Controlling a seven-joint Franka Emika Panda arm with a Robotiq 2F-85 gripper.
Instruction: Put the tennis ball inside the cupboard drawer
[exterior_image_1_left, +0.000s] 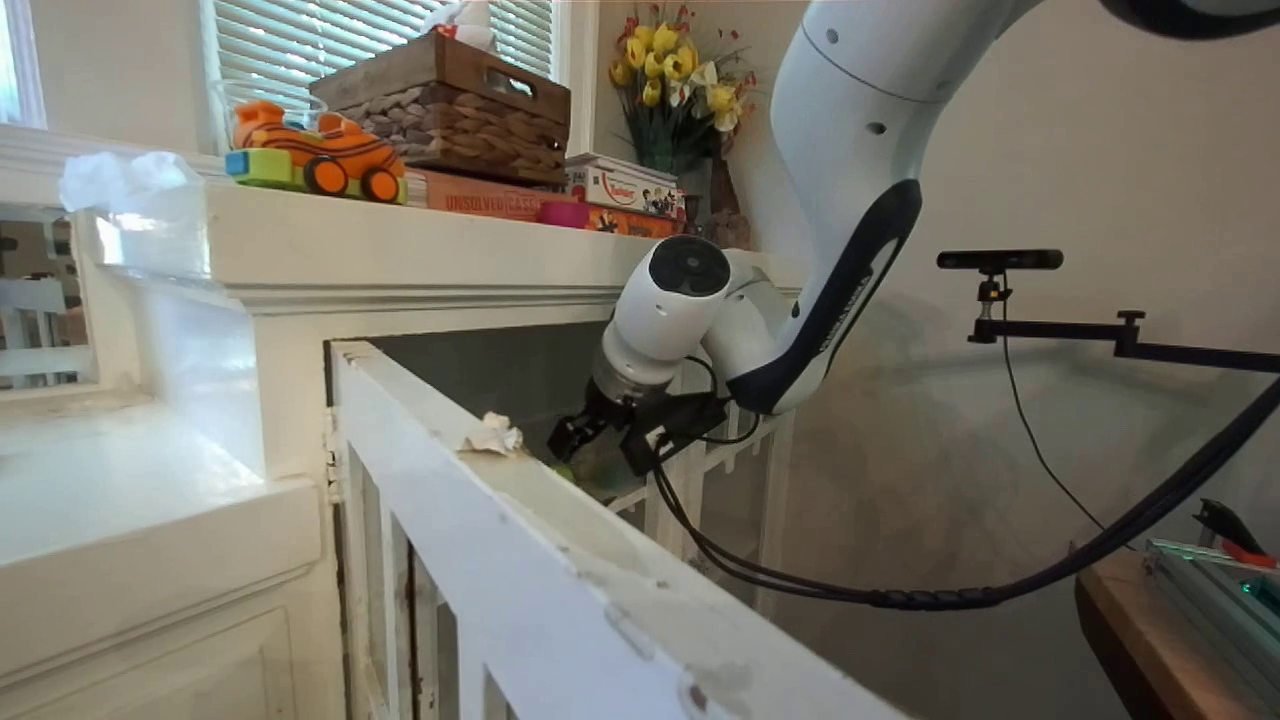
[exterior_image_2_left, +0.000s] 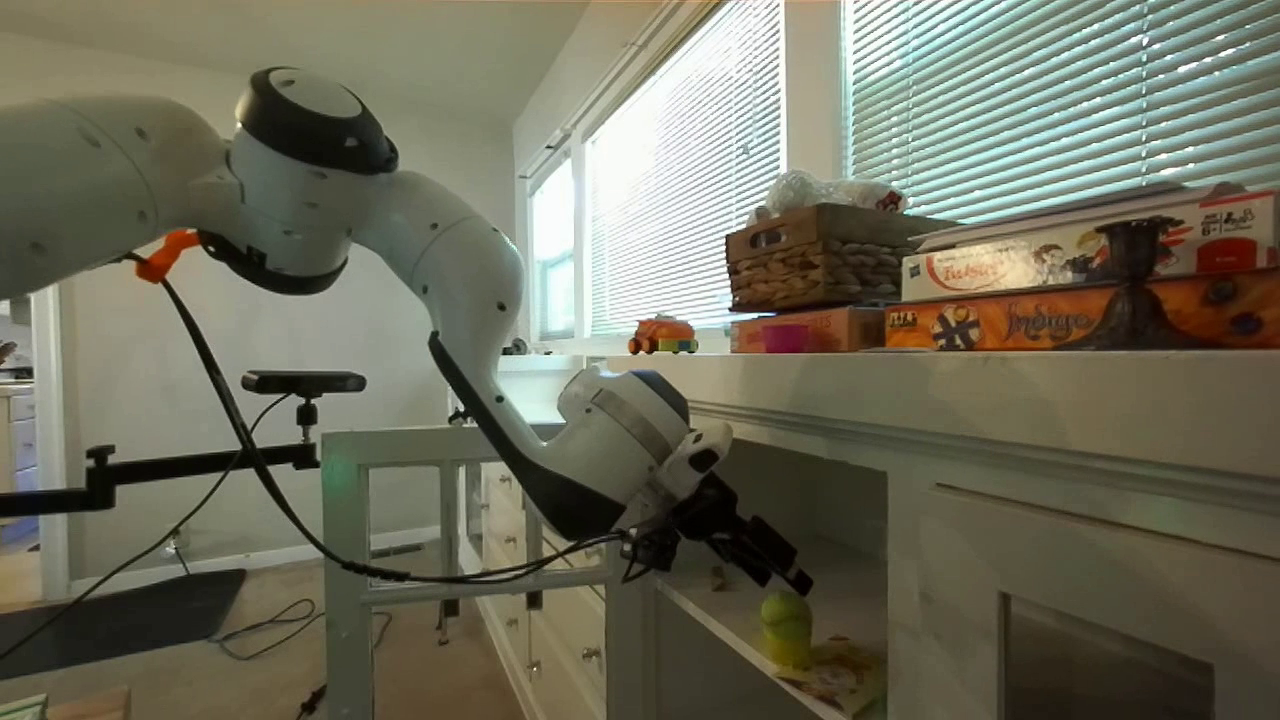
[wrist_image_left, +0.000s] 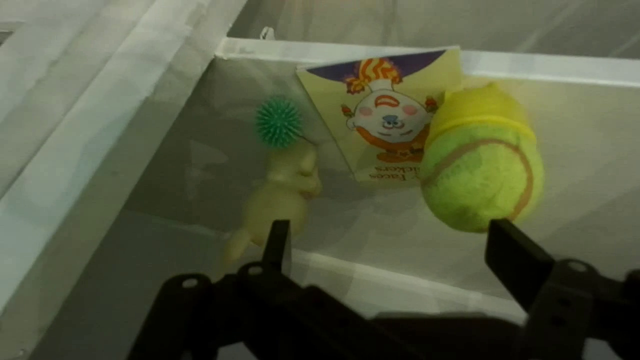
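Note:
The tennis ball (wrist_image_left: 482, 180) sits on top of a yellow cup (wrist_image_left: 480, 107) on the shelf within the cupboard drawer (exterior_image_2_left: 815, 495), whose glass-paned door is swung out. In an exterior view the ball (exterior_image_2_left: 786, 612) shows just below the fingertips; only a sliver of the ball (exterior_image_1_left: 563, 470) shows past the door in an exterior view. My gripper (wrist_image_left: 390, 227) is open, with nothing between its fingers. It reaches into the compartment, tilted downward. In the wrist view the right fingertip overlaps the ball's lower edge; whether they touch I cannot tell.
A clown sticker card (wrist_image_left: 387, 115), a green spiky ball (wrist_image_left: 278, 121) and a pale figurine (wrist_image_left: 280, 200) lie on the shelf beside the cup. The open door (exterior_image_1_left: 560, 520) stands close to the arm. Above, the cabinet top bears a toy truck (exterior_image_1_left: 315, 155), basket (exterior_image_1_left: 450, 115) and boxes.

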